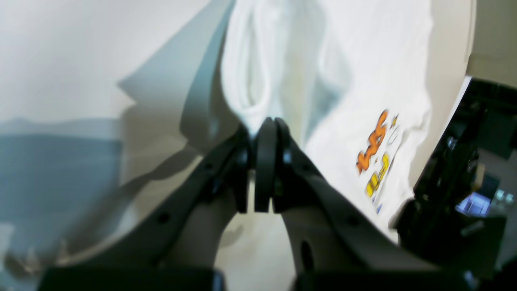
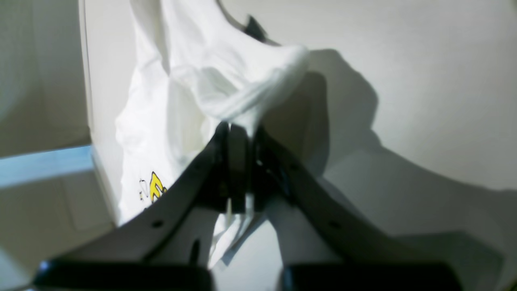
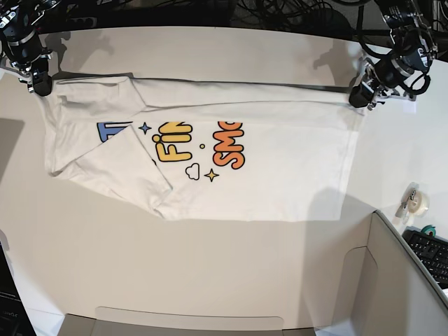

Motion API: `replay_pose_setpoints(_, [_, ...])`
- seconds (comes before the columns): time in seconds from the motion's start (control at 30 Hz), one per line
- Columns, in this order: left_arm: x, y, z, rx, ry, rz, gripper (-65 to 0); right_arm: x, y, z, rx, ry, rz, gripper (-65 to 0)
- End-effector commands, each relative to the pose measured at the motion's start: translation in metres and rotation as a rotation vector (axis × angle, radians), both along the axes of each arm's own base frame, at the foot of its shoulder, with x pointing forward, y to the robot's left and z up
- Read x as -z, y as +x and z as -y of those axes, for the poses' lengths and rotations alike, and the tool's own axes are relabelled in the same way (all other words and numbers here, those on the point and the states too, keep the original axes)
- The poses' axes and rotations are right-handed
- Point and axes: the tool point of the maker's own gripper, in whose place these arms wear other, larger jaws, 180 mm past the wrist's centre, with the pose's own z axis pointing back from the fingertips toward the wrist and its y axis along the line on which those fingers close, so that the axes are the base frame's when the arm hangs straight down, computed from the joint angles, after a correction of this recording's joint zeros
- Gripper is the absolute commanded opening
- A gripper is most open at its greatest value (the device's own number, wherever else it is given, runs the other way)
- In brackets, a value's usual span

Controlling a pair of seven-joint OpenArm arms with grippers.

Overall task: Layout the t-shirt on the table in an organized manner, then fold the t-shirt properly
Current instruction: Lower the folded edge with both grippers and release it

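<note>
Both wrist views are blurred; only fragments of print show there: orange and yellow letters in the left wrist view, one yellow shape in the right. The base view shows the t-shirt (image 3: 210, 157) spread print-up across the far half of the tabletop (image 3: 210, 259), stretched taut between the two arms along its far edge. A sleeve is folded over the blue lettering, hiding part of it. The left gripper (image 1: 264, 129) has its jaws closed on bunched white fabric at one far corner; in the base view it sits at that view's right (image 3: 364, 94). The right gripper (image 2: 238, 131) has its jaws closed on a gathered fold at the opposite corner, at the base view's left (image 3: 38, 80). Bare tabletop lies wide open on the near side of the shirt. A grey box wall (image 3: 413, 273) rises at the near right; a roll of tape (image 3: 416, 201) and a keyboard (image 3: 430, 255), cut off by the frame, lie beyond it
</note>
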Motion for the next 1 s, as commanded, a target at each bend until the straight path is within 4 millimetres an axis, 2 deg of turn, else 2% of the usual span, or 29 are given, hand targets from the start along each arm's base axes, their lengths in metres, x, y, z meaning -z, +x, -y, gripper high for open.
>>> replay_pose_setpoints(0.0, [-0.012, 0.005, -0.009, 0.001, 0.036, 0.037, -65.0, -0.014, 0.001, 0.004, -0.007, -0.034, 0.032, -65.0])
replay_pose_setpoints(0.1, [-0.016, -0.002, -0.015, -0.012, 0.056, 0.038, -65.0, -0.011, -0.006, 0.004, -0.009, -0.039, 0.01, -65.0])
replay_pose_setpoints(0.33, [-0.008, -0.024, -0.021, -0.028, 0.065, -0.012, -65.0, -0.001, -0.025, 0.003, -0.009, -0.036, -0.045, -65.0])
replay_pose_setpoints(0.53, [-0.008, -0.035, -0.013, -0.033, -0.005, -0.012, -65.0, 0.007, -0.042, 0.003, -0.009, -0.034, -0.093, -65.0])
replay_pose_setpoints(0.8, [-0.001, -0.053, -0.011, -0.033, -0.023, -0.053, -65.0, 0.005, -0.054, -0.003, -0.016, 0.012, -0.073, -65.0])
replay_pose_setpoints(0.97, [0.005, -0.066, -0.006, -0.044, -0.04, -0.082, -65.0, 0.005, -0.067, 0.006, 0.013, -0.004, -0.096, -65.0])
